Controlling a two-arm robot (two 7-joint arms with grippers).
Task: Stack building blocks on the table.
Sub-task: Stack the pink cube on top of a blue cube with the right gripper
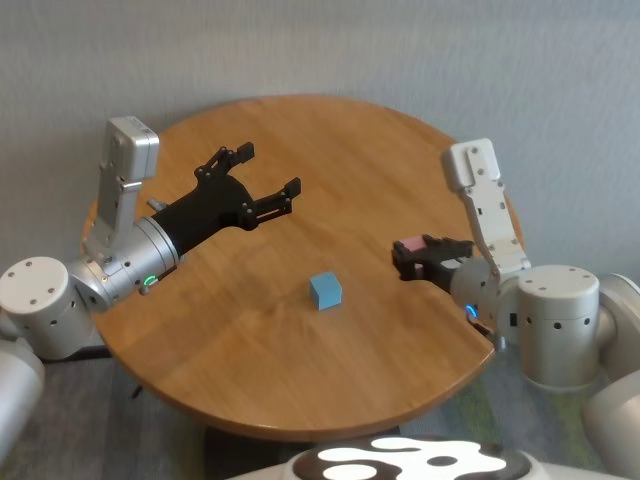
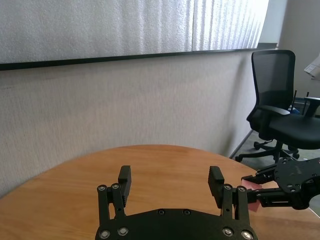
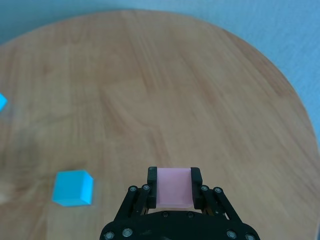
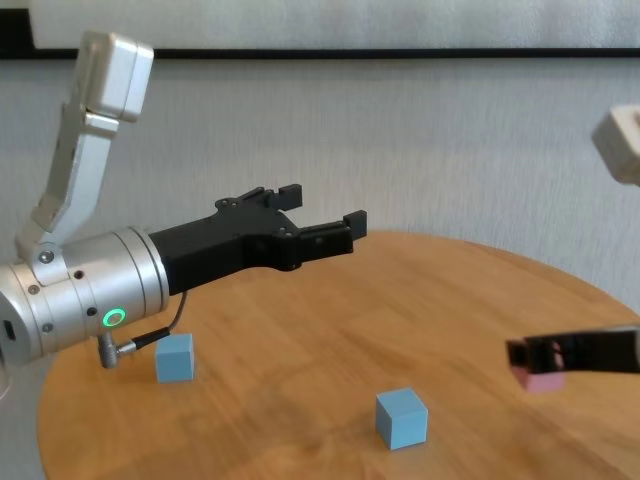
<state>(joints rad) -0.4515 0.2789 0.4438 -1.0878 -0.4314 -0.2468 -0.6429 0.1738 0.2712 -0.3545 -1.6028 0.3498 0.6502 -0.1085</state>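
Nearest, a light blue block (image 1: 326,290) sits mid-table (image 1: 300,390); the right gripper (image 1: 420,252), right of it, pinches the pink block (image 1: 408,244). It should centre squarely above before lowering. Left gripper (image 1: 262,180) hovers spread, far left.

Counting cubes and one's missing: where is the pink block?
The right hand holds the pink block above the table on the robot's right, right of a blue block.

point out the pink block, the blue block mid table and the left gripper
pink block (image 3: 174,187), right wrist view, its top face between the right gripper's fingers
blue block (image 1: 326,290), head view, its top face
left gripper (image 1: 267,176), head view, gap between its open fingertips
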